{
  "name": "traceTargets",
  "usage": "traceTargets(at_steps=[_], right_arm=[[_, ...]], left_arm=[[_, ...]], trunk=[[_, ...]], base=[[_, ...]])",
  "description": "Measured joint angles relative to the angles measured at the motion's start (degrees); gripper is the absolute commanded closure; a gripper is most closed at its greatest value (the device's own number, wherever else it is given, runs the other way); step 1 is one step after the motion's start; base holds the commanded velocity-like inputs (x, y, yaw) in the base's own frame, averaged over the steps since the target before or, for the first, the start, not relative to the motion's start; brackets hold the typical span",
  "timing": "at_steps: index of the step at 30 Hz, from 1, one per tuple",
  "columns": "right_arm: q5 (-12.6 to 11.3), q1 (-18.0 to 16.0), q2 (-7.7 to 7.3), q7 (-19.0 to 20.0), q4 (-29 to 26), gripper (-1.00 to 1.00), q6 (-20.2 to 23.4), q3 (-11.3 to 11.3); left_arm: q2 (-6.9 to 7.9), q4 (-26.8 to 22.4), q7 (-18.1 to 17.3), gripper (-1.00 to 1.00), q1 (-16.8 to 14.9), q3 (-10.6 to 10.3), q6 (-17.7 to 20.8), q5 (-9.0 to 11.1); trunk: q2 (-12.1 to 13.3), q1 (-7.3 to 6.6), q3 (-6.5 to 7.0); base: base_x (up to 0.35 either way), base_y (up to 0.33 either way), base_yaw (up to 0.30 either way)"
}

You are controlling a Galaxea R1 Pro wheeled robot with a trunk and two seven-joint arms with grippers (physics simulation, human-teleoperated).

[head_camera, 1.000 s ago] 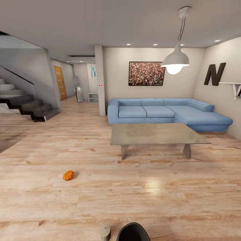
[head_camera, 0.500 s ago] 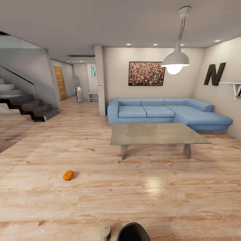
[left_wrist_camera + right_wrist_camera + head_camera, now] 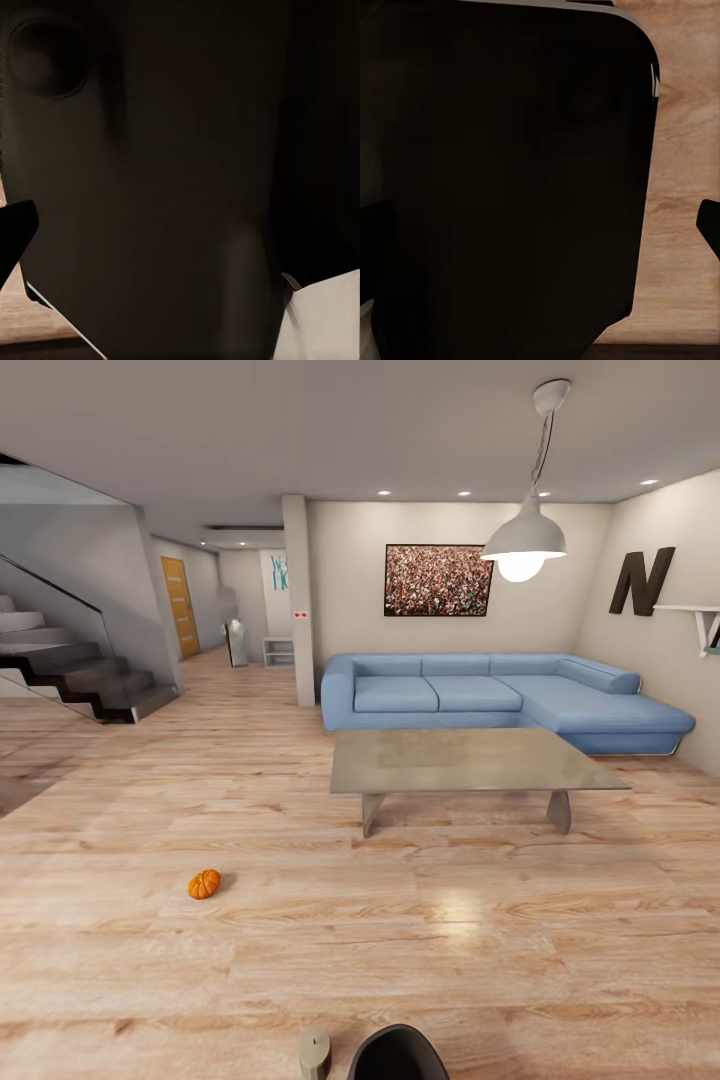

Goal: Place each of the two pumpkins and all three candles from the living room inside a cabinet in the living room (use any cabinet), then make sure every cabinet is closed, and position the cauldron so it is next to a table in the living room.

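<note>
One pumpkin (image 3: 204, 884) lies alone on the light wood plank floor (image 3: 480, 960), left of centre in the head view and well apart from the low grey coffee table (image 3: 470, 760), whose surface carries nothing visible. At the bottom edge of that view a short tan candle (image 3: 314, 1052) stands upright on the floor, just beside the rounded black rim of the cauldron (image 3: 398, 1055); only the upper part of the cauldron shows, its inside is dark, and I cannot tell whether anything lies in it. Behind the table sits a blue corner sofa (image 3: 500, 695), with a framed picture (image 3: 438, 580) on the wall above it, a white pendant lamp (image 3: 524, 540) hanging to the right, and a staircase (image 3: 70, 670) at the far left.

Both wrist views are taken up by a dark, close panel with strips of wood floor at the edges. A black tip at the edge of each may be a finger, but I cannot tell whether either gripper is spread or pressed together.

Against the pictures from half a second and one second ago, nothing differs: the pumpkin, candle, cauldron and the whole view sit in the same places.
</note>
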Motion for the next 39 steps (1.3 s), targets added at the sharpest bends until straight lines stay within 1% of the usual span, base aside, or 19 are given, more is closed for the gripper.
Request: traceTargets(at_steps=[39], right_arm=[[-0.3, 0.0, 0.21, 0.0, 0.0, -1.00, -0.1, -0.3]], left_arm=[[0.00, 0.4, 0.1, -1.00, 0.0, 0.1, 0.1, 0.0]], trunk=[[0.0, 0.00, 0.00]], base=[[0.000, 0.000, 0.000]])
